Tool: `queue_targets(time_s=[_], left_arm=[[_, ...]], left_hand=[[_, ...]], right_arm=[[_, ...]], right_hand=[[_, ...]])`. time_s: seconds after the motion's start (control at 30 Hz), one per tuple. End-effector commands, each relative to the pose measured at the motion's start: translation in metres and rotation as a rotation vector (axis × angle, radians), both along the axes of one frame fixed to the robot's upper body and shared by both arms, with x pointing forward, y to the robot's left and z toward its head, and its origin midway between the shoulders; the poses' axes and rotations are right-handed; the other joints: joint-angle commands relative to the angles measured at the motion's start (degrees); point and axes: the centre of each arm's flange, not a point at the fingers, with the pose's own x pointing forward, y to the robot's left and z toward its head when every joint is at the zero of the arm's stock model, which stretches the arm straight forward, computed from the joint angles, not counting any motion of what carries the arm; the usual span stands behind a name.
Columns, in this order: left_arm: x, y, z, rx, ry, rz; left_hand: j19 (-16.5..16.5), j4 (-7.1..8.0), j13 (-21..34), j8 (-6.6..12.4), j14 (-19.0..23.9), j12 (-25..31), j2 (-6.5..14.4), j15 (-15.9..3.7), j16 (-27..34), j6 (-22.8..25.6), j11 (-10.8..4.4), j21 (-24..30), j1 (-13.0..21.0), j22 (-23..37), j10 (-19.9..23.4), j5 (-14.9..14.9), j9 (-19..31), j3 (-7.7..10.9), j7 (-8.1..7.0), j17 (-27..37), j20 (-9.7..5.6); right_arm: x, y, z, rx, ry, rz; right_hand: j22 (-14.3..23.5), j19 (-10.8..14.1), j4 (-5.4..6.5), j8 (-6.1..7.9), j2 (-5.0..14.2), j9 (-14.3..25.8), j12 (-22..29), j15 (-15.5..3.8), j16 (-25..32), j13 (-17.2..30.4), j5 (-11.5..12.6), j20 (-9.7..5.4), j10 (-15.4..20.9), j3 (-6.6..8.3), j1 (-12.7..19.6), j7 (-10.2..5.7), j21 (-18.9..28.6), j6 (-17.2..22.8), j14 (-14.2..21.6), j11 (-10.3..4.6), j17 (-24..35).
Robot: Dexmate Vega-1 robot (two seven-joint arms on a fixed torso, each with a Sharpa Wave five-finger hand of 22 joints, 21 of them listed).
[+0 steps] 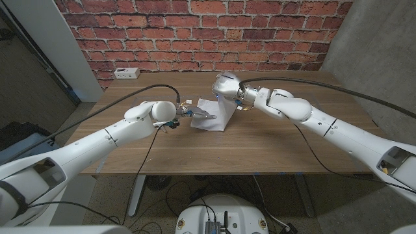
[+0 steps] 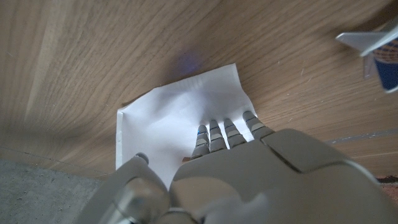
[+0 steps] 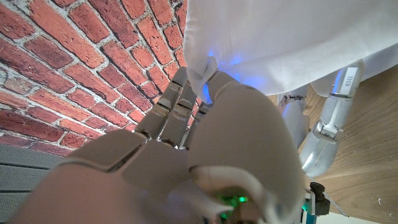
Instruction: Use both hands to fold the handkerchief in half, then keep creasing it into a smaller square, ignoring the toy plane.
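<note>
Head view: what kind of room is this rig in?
Probably an indoor lab or workshop, not a home. A bare brick wall stands behind a plain wooden table, a small white box sits at the table's far corner, and loose cables lie on the floor beneath.

— What do the arms look like?
— Glossy white rounded shells, grey at the joints, a black cable looping along each.
— And the hands?
— The left robot hand has a pale grey back and silver-grey ribbed, segmented fingers. The right robot hand is smooth grey-white, with a green light near its wrist.
</note>
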Motion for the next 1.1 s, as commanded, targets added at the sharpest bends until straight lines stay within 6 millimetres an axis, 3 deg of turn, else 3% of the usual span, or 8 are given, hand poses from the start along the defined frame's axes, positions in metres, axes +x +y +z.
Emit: queue_targets(time_s=[0.03, 0.43, 0.63, 0.73, 0.77, 0.9, 0.93, 1.1], left_arm=[[0.000, 0.003, -0.002, -0.011, 0.001, 0.004], [-0.003, 0.004, -0.005, -0.020, -0.002, 0.004], [-0.004, 0.006, -0.007, -0.027, -0.001, 0.008], [-0.005, 0.007, -0.008, -0.031, 0.000, 0.009], [-0.006, 0.007, -0.009, -0.031, -0.001, 0.010], [-0.007, 0.007, -0.010, -0.034, -0.001, 0.010], [-0.007, 0.007, -0.010, -0.035, -0.001, 0.011], [-0.008, 0.008, -0.011, -0.037, -0.003, 0.013]], left_hand=[[0.9, 0.04, 0.1, -0.21, 0.3, -0.2, -0.5, 0.20, -0.2, 0.5, -0.26, 0.0, 0.0, 0.2, 0.0, 0.2, 0.1, -0.20, -0.09, 0.1, 0.62], [1.1, 0.06, 0.1, -0.40, 0.2, -0.3, -0.3, 0.13, -0.2, 0.2, -0.79, -0.2, 0.1, 0.2, 0.0, 0.4, 0.1, -0.30, -0.74, 0.1, 0.60], [1.2, 0.07, 0.1, -0.40, 0.2, -0.3, -0.1, 0.09, -0.2, 0.3, -0.59, -0.3, 0.2, 0.2, 0.1, 0.5, 0.2, -0.34, -0.66, 0.1, 0.61], [1.2, 0.07, 0.1, -0.39, 0.2, -0.3, -0.1, 0.10, -0.2, 0.4, -0.64, -0.4, 0.2, 0.2, 0.1, 0.5, 0.2, -0.36, -0.65, 0.1, 0.62], [1.2, 0.07, 0.1, -0.36, 0.2, -0.3, -0.1, 0.09, -0.2, 0.5, -0.49, -0.4, 0.2, 0.2, 0.1, 0.5, 0.2, -0.37, -0.55, 0.1, 0.61], [1.2, 0.08, 0.1, -0.37, 0.3, -0.4, 0.0, 0.14, -0.2, 0.5, -0.75, -0.5, 0.2, 0.2, 0.1, 0.6, 0.2, -0.40, -0.67, 0.1, 0.63], [1.2, 0.08, 0.1, -0.37, 0.3, -0.4, 0.0, 0.13, -0.2, 0.5, -0.75, -0.5, 0.2, 0.2, 0.1, 0.6, 0.2, -0.41, -0.64, 0.1, 0.60], [1.3, 0.08, 0.1, -0.46, 0.3, -0.4, 0.1, 0.07, -0.2, 0.3, -0.72, -0.6, 0.2, 0.2, 0.1, 0.6, 0.2, -0.44, -0.82, 0.1, 0.58]], right_arm=[[0.000, 0.013, 0.002, -0.046, -0.004, 0.041], [0.002, 0.024, -0.004, -0.096, 0.013, 0.067], [0.004, 0.029, -0.009, -0.124, 0.031, 0.073], [0.004, 0.031, -0.011, -0.130, 0.030, 0.079], [0.004, 0.032, -0.011, -0.130, 0.027, 0.082], [0.003, 0.035, -0.010, -0.108, 0.027, 0.098], [0.002, 0.036, -0.009, -0.096, 0.028, 0.106], [-0.001, 0.037, -0.009, -0.072, 0.024, 0.141]], right_hand=[[0.2, -0.1, -0.19, -0.12, 0.13, 0.3, 0.0, -8.05, -0.1, 0.2, 0.3, -2.55, 0.4, -0.08, 0.7, 0.23, 0.6, 0.4, 0.6, 0.18, 0.3], [0.2, -0.2, -0.24, -0.24, -0.06, 0.4, 0.0, -8.05, -0.5, 0.6, 0.3, -2.59, 0.1, -0.39, 0.9, -0.86, 1.4, 0.8, 0.6, -0.87, 0.6], [0.3, -0.4, -0.15, -0.66, -0.03, 0.4, -0.2, -8.03, -1.1, 0.5, 0.4, -2.61, -0.3, -0.65, 0.8, -0.77, 1.9, 0.2, 0.2, -0.60, 0.4], [0.3, -0.9, -0.02, -1.69, -0.01, 0.5, -1.7, -7.95, -2.3, 0.2, 0.4, -2.56, -3.0, -1.32, 0.8, -1.59, 2.8, -1.3, -1.5, -0.47, 0.2], [0.3, -1.1, 0.02, -2.43, 0.07, 0.5, -2.5, -7.89, -2.8, 0.0, 0.4, -2.52, -4.4, -1.56, 0.9, -1.14, 3.3, -2.5, -2.6, 0.23, 0.1], [0.0, -1.6, 0.37, -3.77, 0.67, 0.5, -5.0, -7.79, -4.7, -0.5, 0.4, -2.58, -8.7, -2.01, 0.9, -0.86, 4.6, -4.2, -6.6, 0.04, 0.1], [-0.1, -1.6, 0.81, -4.08, 0.80, 0.5, -5.7, -7.55, -5.3, -0.6, 0.4, -2.51, -9.8, -2.16, 0.4, -0.34, 4.9, -4.7, -7.6, 0.91, -0.1], [-1.0, -1.5, 2.12, -6.19, 0.65, 0.3, -8.8, -7.59, -7.9, -1.2, 0.3, -2.27, -14.8, -2.44, -2.1, 0.12, 6.1, -9.0, -9.4, 0.87, -1.6]])
